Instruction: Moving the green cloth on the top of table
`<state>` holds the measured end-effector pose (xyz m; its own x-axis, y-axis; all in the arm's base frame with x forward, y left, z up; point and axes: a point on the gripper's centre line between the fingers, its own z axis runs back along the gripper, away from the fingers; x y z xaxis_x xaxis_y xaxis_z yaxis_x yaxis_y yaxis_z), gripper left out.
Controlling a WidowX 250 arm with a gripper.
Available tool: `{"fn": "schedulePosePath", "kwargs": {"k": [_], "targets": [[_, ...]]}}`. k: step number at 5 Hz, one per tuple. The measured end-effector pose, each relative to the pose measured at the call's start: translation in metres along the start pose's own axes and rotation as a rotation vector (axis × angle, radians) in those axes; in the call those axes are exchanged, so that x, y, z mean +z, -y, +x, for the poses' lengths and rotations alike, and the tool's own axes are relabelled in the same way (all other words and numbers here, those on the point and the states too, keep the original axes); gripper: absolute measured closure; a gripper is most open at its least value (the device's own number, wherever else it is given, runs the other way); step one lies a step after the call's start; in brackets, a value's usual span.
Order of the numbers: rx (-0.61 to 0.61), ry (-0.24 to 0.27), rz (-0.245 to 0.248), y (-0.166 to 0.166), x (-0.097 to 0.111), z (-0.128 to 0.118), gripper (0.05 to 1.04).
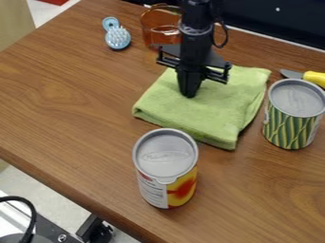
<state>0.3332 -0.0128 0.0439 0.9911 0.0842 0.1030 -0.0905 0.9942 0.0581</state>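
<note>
No wording can be read for certain. Small print is carried by the white label panel (152,192) of the can (181,187) nearer the camera than the gripper (189,96), and a faint raised oval mark with lettering is borne by its lid (165,155). On the can (289,130) to the right of the gripper in the view, faint raised marks are seen on the lid (296,97), and a green-and-yellow patterned label is wrapped around the side.
</note>
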Motion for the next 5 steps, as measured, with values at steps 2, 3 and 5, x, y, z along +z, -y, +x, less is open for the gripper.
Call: {"fn": "schedulePosePath", "kwargs": {"k": [2,3,5], "targets": [[-0.002,0.033,0.012,0.006,-0.001,0.01,1.031],[-0.014,0.052,0.025,0.004,-0.002,0.016,1.031],[-0.001,0.079,0.033,-0.006,-0.003,0.027,1.031]]}}
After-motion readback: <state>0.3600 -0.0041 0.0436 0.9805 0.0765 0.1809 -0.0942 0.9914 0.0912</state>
